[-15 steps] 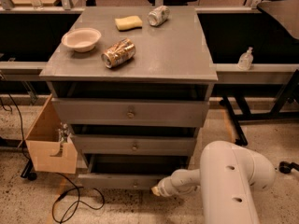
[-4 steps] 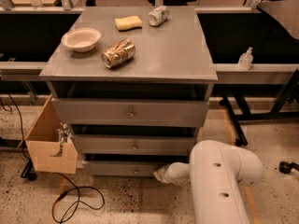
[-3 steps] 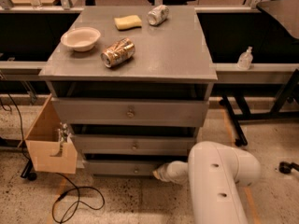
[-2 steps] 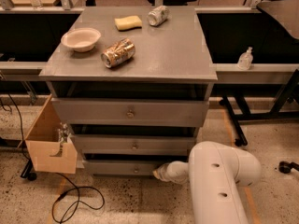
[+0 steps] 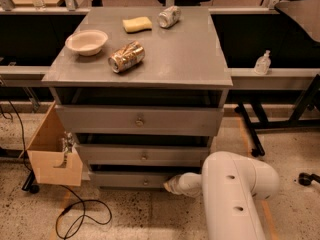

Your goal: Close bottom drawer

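Bottom drawer (image 5: 117, 179), grey wood: rigid, probably light. Push flat front near knob (image 5: 145, 182). Gripper (image 5: 171, 185) at drawer's 3 o'clock; grip state unreadable.

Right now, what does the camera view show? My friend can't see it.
A white robot arm reaches its gripper to the right end of the bottom drawer of a grey three-drawer cabinet. On top lie a bowl, a gold can, a yellow sponge and a silver can.
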You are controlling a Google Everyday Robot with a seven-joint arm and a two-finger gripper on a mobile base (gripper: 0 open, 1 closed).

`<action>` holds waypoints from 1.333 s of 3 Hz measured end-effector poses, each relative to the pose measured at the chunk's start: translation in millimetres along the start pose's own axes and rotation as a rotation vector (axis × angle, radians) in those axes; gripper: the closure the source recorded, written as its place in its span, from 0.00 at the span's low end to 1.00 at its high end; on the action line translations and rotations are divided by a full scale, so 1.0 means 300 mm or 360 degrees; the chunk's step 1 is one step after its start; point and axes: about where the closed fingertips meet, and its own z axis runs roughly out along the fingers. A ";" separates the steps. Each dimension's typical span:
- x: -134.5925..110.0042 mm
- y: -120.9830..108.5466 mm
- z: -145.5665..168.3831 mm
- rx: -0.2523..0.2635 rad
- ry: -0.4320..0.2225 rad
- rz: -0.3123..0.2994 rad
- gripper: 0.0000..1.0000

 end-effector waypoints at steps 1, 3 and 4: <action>0.000 0.000 0.000 0.0000 0.0000 0.0000 1.00; 0.000 0.000 0.000 0.0000 0.0000 0.0000 1.00; 0.000 0.000 0.000 -0.0001 0.0001 0.0000 1.00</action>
